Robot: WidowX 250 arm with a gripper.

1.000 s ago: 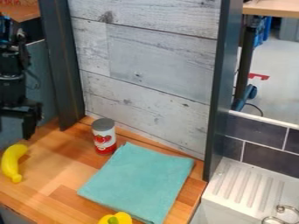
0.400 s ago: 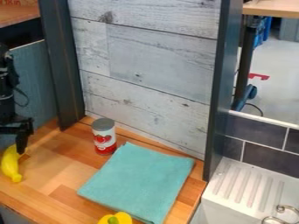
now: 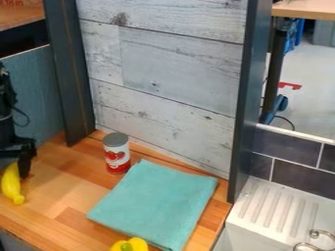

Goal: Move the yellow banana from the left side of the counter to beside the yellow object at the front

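Here, your black end effector (image 3: 23,164) hangs by the curved yellow banana (image 3: 11,186), left of a red-and-white metal can (image 3: 117,154); it's spread, not pinching.

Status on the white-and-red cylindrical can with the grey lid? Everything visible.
The white-and-red cylindrical can stands upright on the light-brown wooden counter, in front of the whitewashed plank panel. Flat grey top, metallic-looking; label white above, red below, with red pictures on the front. No dents visible. It sits close beside the folded teal cloth; can't tell if they touch.
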